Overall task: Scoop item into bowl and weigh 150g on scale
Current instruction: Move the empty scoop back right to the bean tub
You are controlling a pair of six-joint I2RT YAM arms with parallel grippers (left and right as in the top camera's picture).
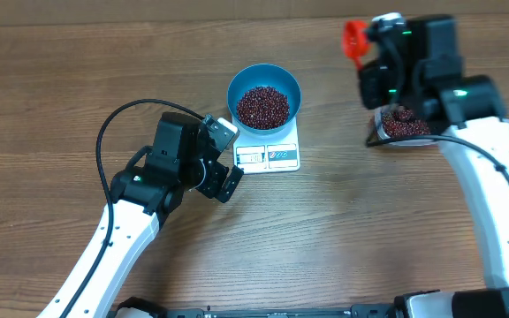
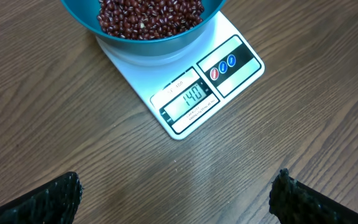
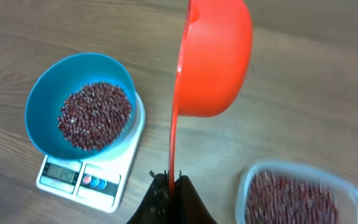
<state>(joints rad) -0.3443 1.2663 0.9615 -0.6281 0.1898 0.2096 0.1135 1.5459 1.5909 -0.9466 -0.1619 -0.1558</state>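
Soft, even light covers the desk (image 1: 343, 230); faint shadow hugs the scale (image 2: 154, 74); a pale sheen lies on wood just below it; the tub (image 3: 248, 186), right of it, is blurred.

We see a clear plastic tub (image 3: 303, 168) resting on the brown wood-grain counter (image 1: 343, 238). A bright orange-red scoop (image 3: 213, 59) hangs in the air just beside the tub, tipped on edge, its thin handle running straight down.
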